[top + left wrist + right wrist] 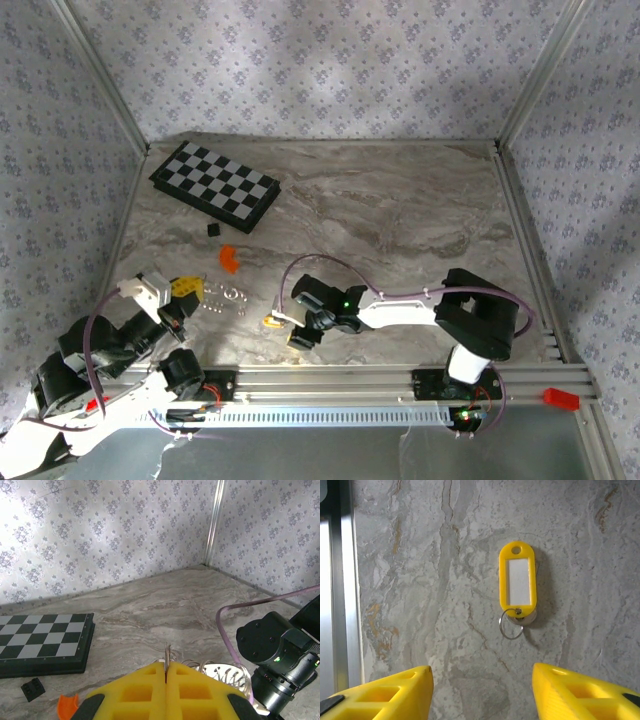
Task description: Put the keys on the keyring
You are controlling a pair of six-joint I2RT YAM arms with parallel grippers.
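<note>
With our left gripper (166, 676) clamped on the keyring (168, 652), we should centre the right gripper (482, 690), jaws apart, over the key (518, 587) and close squarely.

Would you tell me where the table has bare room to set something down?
The far right, between the checkerboard and the right rail, is bare. Near left is crowded: orange piece, keyring, yellow key tag, left gripper, right gripper.
</note>
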